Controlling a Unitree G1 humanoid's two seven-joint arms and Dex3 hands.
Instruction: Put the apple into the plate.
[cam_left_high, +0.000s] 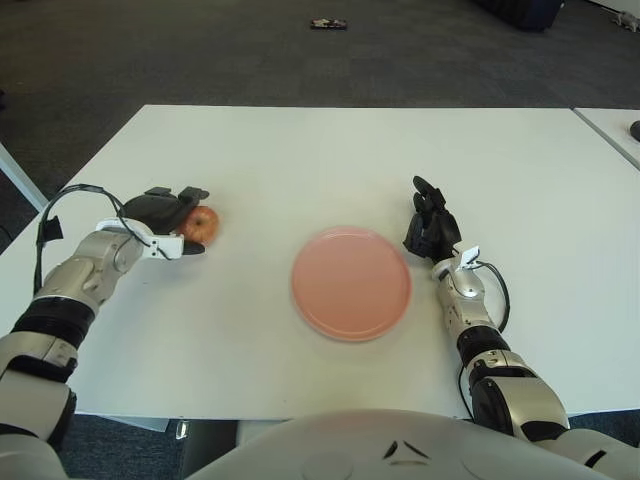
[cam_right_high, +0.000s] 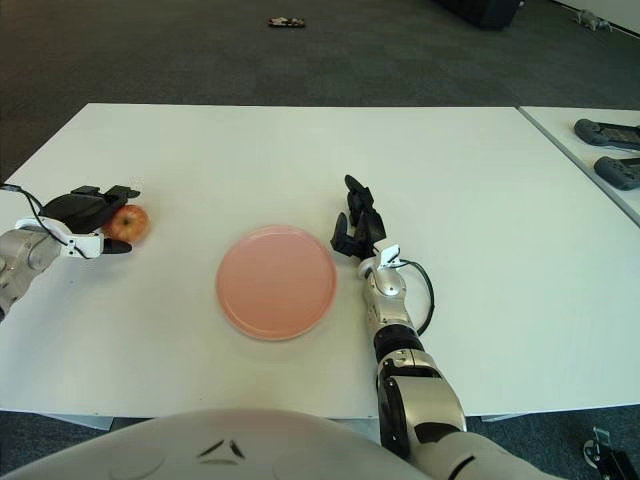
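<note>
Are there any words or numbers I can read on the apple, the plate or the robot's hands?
No readable text anywhere.
Apple: no sticker or writing shows; the left hand is around it.
Plate: plain pink, no marks.
Right hand, beside the plate on its right: no label to read.
Table: plain white.
Dark things on the next table: no writing can be made out.

A big white table (cam_left_high: 320, 150) fills most of the view. Behind it the floor (cam_left_high: 200, 50) is dark grey carpet — a small dark thing (cam_left_high: 328, 23) lies on it far back. Another white table (cam_right_high: 590, 160) stands just beside, on the right.
</note>
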